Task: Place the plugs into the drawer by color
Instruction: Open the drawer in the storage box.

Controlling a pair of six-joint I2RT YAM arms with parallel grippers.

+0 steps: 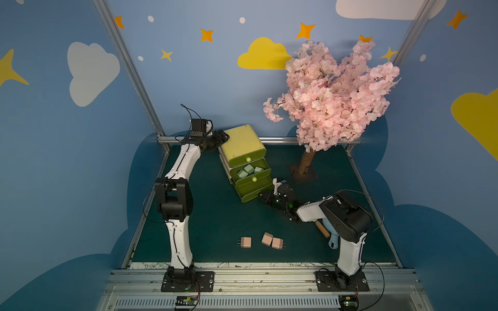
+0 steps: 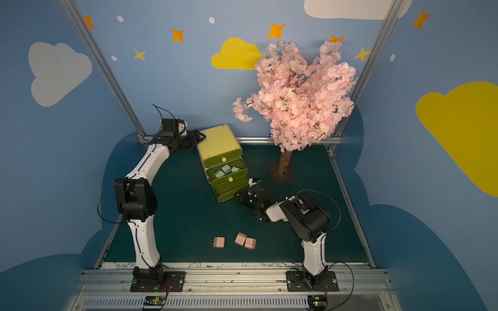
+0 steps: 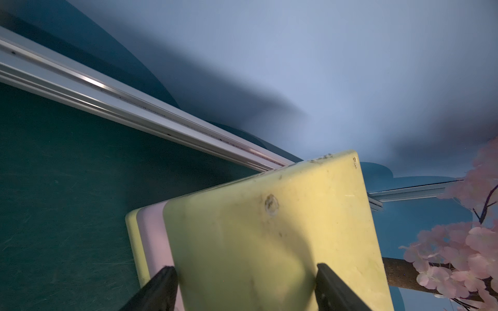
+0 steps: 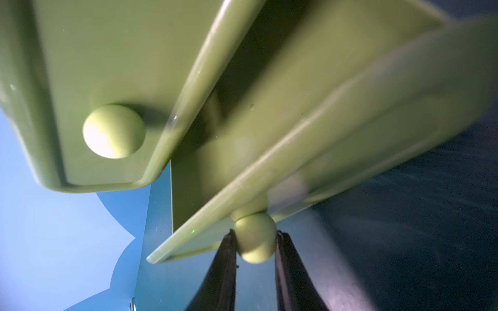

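Snugly, right fingers (image 4: 225, 269) around bottom knob (image 4: 254, 237)

place: staged robot test booth | cues: painted sky walls (image 1: 188, 67), aluminium frame (image 1: 129, 67)

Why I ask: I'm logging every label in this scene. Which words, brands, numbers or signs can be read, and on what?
No text can be read in any view.
Dark scribbles on the white strip along the table's front edge: too small to read.
Circuit boards by the arm bases: markings too small.
Drawer chest, its knobs, pink plugs: no print seen.
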